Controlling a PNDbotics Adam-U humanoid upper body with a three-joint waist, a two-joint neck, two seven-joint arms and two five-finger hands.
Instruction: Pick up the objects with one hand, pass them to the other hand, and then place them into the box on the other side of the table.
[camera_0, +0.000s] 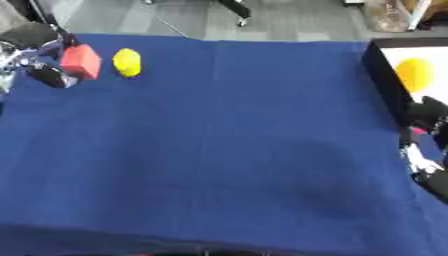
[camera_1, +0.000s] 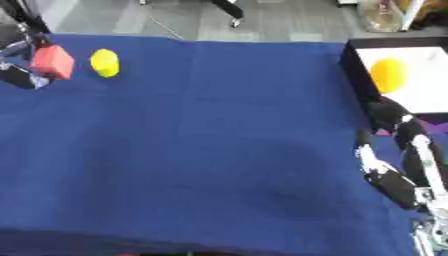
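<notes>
A red block (camera_0: 80, 61) is held tilted above the far left of the blue table, by my left hand (camera_0: 44, 70) at its left side. Dark fingers (camera_0: 51, 76) curl against the block's lower left and more of the hand lies above it. Just right of the block lies a yellow rounded object (camera_0: 127, 62), apart from the hand. At the far right stands the box (camera_1: 353, 62), black-walled with a white floor, holding another yellow object (camera_1: 388, 75). My right hand (camera_1: 391, 167) rests open near the right edge, below the box, fingers straight, holding nothing.
The blue cloth (camera_0: 219, 140) covers the whole table between the two hands. Grey floor and dark chair legs (camera_0: 236, 11) show beyond the far edge. A small pink patch (camera_1: 382, 132) lies by the box's near corner.
</notes>
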